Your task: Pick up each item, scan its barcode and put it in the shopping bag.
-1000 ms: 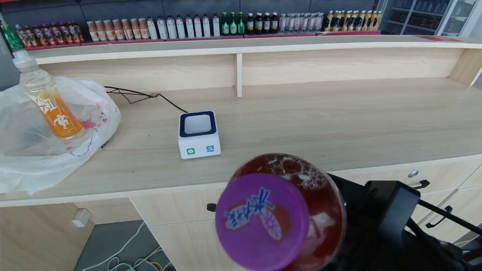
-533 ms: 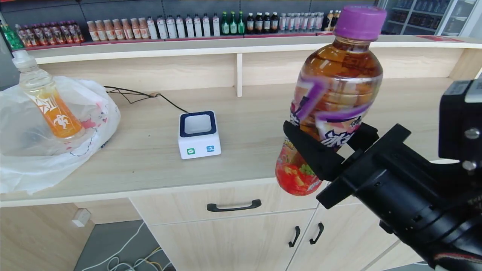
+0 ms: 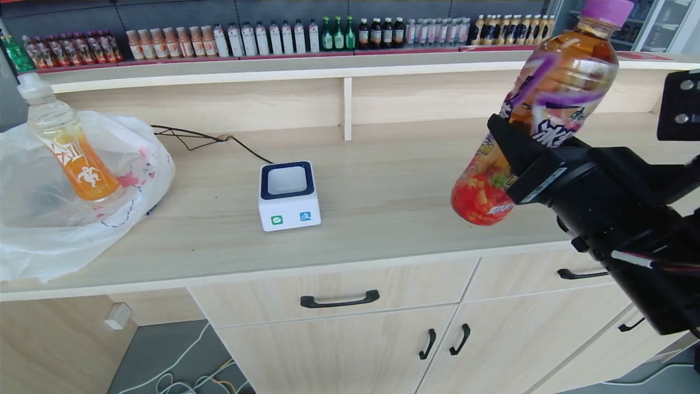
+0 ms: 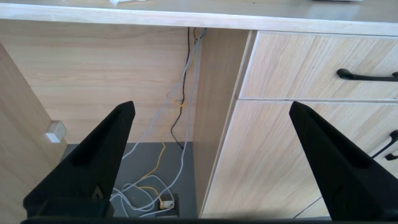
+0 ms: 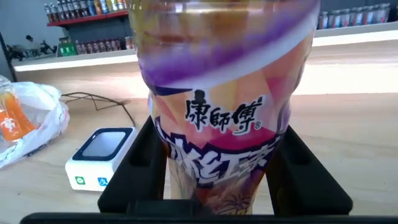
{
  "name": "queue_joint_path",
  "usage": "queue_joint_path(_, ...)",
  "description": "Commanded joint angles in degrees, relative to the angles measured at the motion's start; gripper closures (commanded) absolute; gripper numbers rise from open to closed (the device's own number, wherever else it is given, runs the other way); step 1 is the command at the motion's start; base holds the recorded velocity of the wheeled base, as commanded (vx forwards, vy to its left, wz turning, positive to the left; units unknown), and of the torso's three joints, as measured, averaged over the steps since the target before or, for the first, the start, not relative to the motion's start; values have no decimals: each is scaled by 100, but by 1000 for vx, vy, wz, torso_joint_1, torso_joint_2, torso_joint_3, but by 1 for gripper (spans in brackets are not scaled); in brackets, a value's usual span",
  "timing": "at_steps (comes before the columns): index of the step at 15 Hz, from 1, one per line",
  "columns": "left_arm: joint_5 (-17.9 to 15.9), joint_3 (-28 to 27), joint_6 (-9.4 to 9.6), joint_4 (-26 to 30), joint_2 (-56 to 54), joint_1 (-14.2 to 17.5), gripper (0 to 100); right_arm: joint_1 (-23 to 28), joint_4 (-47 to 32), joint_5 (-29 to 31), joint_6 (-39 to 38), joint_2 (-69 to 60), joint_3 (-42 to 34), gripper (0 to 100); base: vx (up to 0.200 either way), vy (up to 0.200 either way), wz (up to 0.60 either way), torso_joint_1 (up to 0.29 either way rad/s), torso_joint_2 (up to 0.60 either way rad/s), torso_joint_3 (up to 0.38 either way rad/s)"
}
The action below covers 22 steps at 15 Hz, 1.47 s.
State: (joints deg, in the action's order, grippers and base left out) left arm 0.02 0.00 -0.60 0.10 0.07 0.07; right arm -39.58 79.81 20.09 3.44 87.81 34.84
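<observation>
Now the right gripper [image 3: 531, 149] is clamped around the lower middle of the purple-capped bottle [image 3: 563, 71], its black fingers [image 3: 514, 145] pressed against the label. The bottle hangs in the air above the right part of the counter [image 3: 410, 180], tilted so the cap leans up and to the right, well apart from the scanner [image 3: 289, 194]. 1 second ago the bottle sat low and close to the head camera, cap facing it. Half a second ago it stood nearly upright over the counter's front edge. Since then it has gone higher and farther right, and tipped more. The scanner, the shopping bag [image 3: 33, 230] at the counter's left end, and the orange bottle [image 3: 71, 148] standing in it have not shifted. In the left wrist view, the left gripper [image 4: 211, 168] hangs below the counter edge beside the drawers [image 4: 311, 62], its 2 fingers spread wide with nothing between them.
</observation>
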Motion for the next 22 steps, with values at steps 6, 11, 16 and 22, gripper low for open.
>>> queue_joint_path(6, 6, 0, -2, -1, 1, 1, 0, 241, 263, -14, -106, 61, 14, 100, 0, 0, 0, 0, 0, 0)
queue_joint_path(11, -2, 0, -11, -1, 1, 1, 0, 539, 324, -23, -194, 78, -4, 100, 0, 0, 0, 0, 0, 0)
queue_joint_path(16, 6, 0, -37, -1, 1, 1, 0, 803, 360, -119, -194, 122, -91, 100, 0, 200, 0, 5, 2, 4)
queue_joint_path(22, 6, 0, -46, -1, 1, 1, 0, 794, 368, -163, -177, 105, -118, 100, 0, 200, 0, 4, 3, 1)
